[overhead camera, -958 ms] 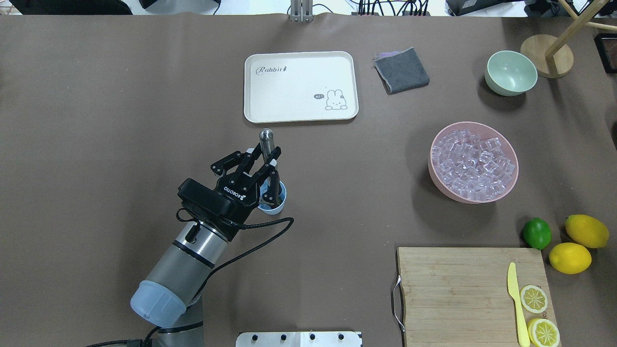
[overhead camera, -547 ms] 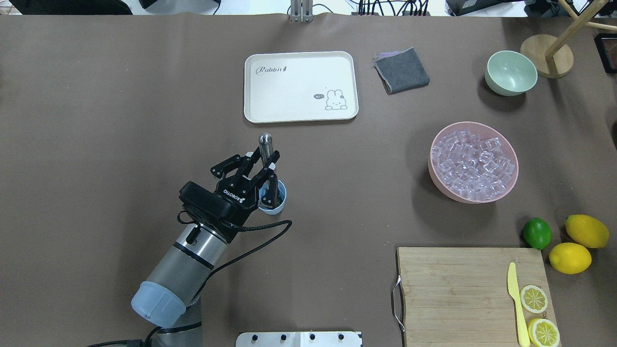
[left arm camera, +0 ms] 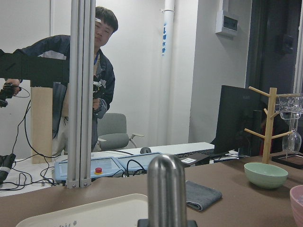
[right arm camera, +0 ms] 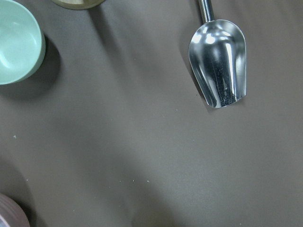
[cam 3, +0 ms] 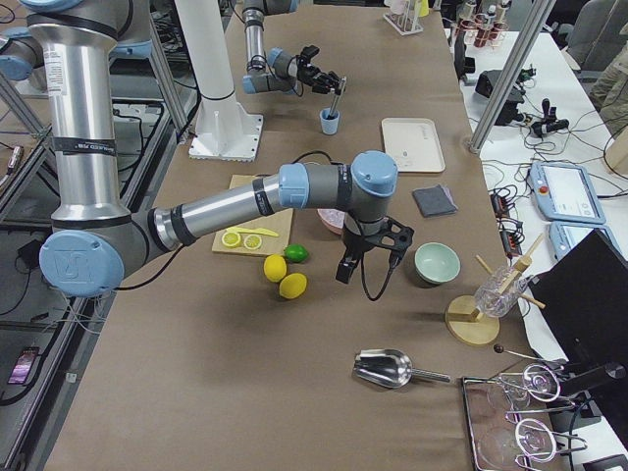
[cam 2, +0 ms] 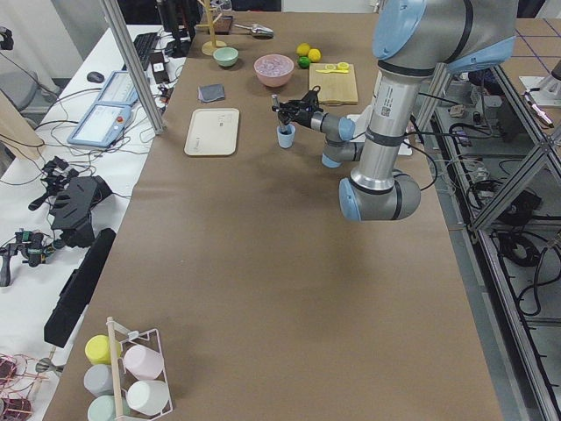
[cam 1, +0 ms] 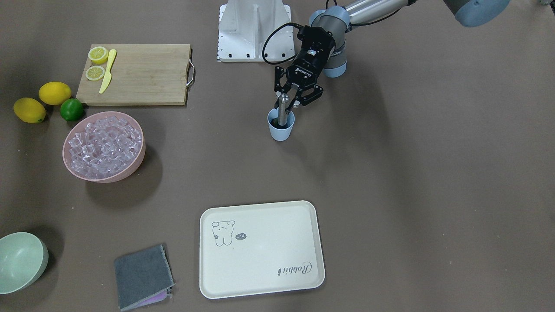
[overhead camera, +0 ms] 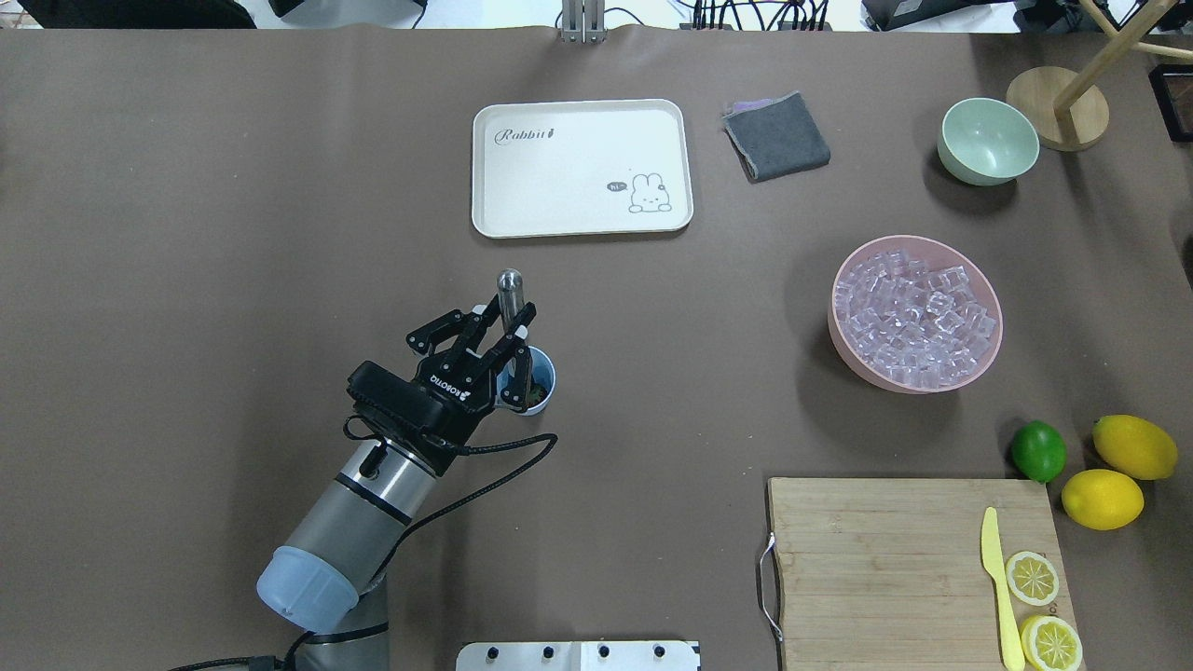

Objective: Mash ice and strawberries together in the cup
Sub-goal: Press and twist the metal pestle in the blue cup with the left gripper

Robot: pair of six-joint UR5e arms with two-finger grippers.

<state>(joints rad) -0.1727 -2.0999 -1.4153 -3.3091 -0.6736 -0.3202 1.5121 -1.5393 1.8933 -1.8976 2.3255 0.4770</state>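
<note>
The light-blue cup [overhead camera: 541, 381] stands on the brown table left of centre; it also shows in the front view [cam 1: 281, 128]. My left gripper [overhead camera: 509, 328] is shut on a steel muddler [overhead camera: 509, 287] that stands in the cup, its round top rising above the fingers. The muddler also shows in the front view [cam 1: 283, 106] and the left wrist view [left arm camera: 166, 189]. The strawberry is hidden in the cup. The ice [overhead camera: 916, 320] fills a pink bowl [overhead camera: 853, 359] at the right. My right gripper [cam 3: 369, 259] hangs near the pale-green bowl; it is open.
A cream tray [overhead camera: 582, 168] lies behind the cup, with a grey cloth [overhead camera: 776, 137] and a pale-green bowl [overhead camera: 988, 142] to its right. A cutting board [overhead camera: 895, 568] with a yellow knife and lemon slices, a lime [overhead camera: 1038, 450] and two lemons lie front right. A metal scoop [right arm camera: 218, 66] lies below my right wrist.
My left gripper and the muddler have sunk toward the cup; the muddler's top sits closer to the cup's rim than a second ago. The cup has stayed in the same place.
</note>
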